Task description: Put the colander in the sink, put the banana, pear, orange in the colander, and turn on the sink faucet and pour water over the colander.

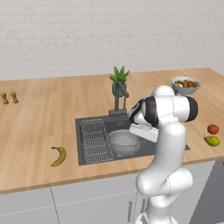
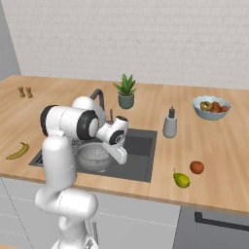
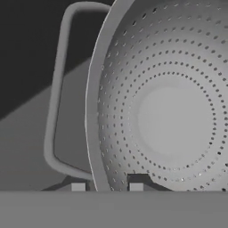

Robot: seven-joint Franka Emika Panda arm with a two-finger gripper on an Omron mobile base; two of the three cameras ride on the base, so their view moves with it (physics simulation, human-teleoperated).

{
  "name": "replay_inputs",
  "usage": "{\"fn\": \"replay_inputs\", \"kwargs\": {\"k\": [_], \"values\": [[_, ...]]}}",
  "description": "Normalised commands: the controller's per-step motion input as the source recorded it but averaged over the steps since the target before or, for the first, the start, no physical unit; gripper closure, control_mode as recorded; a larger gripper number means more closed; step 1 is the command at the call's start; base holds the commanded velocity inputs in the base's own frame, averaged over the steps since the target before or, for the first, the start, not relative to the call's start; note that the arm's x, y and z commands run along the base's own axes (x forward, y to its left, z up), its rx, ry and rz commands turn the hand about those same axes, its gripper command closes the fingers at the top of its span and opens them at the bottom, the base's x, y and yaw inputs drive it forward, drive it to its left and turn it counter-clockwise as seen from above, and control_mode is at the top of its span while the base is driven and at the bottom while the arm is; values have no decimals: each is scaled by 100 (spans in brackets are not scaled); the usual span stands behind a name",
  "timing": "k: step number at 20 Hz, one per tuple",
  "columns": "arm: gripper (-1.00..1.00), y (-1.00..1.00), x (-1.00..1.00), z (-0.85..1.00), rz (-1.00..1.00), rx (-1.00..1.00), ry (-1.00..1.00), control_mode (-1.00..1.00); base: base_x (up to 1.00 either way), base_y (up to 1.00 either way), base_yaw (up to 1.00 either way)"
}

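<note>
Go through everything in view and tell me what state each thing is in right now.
colander: upright in the sink, empty
gripper: open around the colander's rim
sink faucet: no water running
banana: on the counter, left of the sink
pear: on the counter, right of the sink
orange: on the counter beside the pear

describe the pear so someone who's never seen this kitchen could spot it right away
Start at the sink set in the wooden counter and look to its right, toward the front edge. Two small fruits lie there: the pear is the yellow-green one nearer the edge, beside the round red orange.
</note>
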Motion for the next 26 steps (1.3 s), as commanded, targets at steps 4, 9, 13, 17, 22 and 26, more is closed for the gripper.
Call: {"fn": "replay_inputs", "kwargs": {"k": [4,9,13,17,22,26], "values": [[100,9,5,-19,0,-8,-6,-100,0,0,0],[100,0,13,-11,0,-6,-8,-100,0,0,0],[100,1,-2,-11,0,-4,-11,-100,0,0,0],[100,0,0,-2,-1,0,-7,-100,0,0,0],[-100,0,-1,0,-1,0,-5,-100,0,0,0],[-100,0,-2,0,0,0,-4,-100,0,0,0]]}}
